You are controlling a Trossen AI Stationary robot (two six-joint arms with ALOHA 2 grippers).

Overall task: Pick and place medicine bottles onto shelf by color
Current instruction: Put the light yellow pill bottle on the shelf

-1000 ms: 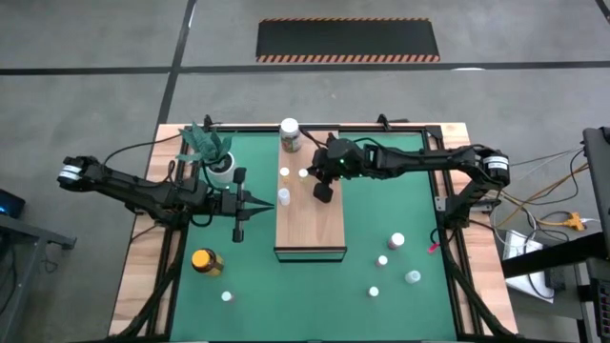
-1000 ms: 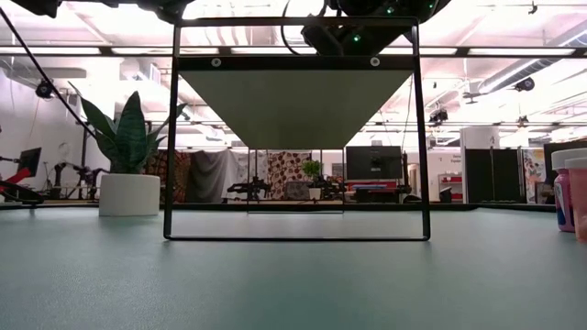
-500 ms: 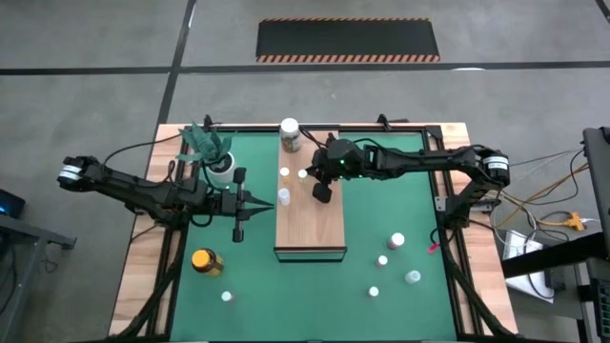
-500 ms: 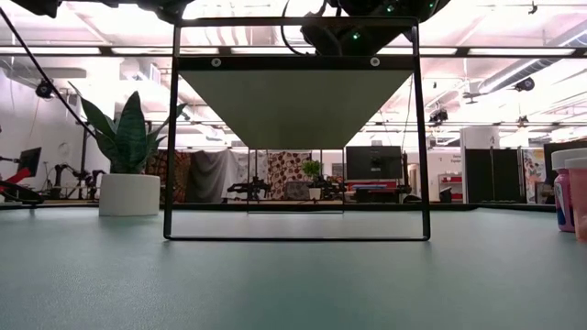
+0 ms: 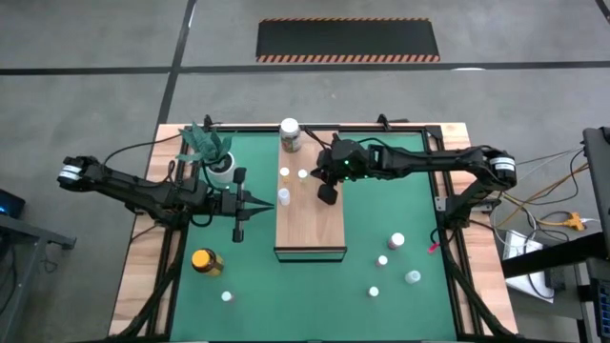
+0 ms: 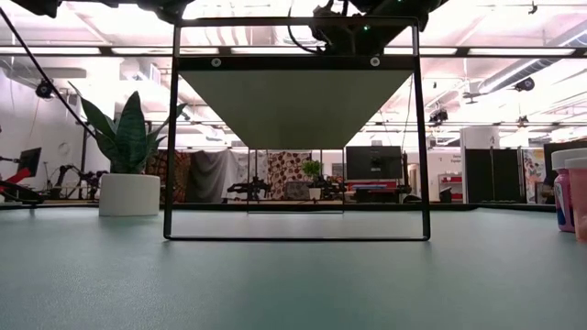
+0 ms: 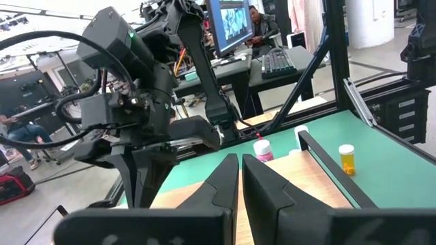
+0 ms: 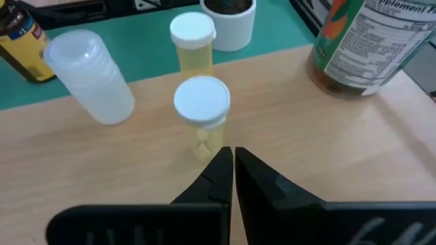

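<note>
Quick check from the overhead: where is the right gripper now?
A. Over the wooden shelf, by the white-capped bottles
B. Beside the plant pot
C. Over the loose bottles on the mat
A: the shut right gripper hangs over the shelf, near the white-capped bottles.

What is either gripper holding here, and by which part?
Nothing. The right gripper is shut and empty just short of a small white-capped yellow bottle on the wooden shelf; the left gripper is shut and empty too.

Both arms are matte black, jointed and slim, with silver-ringed shoulder joints and black cables trailing alongside. The right end effector (image 5: 326,193) carries small green lights; each wrist ends in tapered black fingers (image 8: 204,182).
</note>
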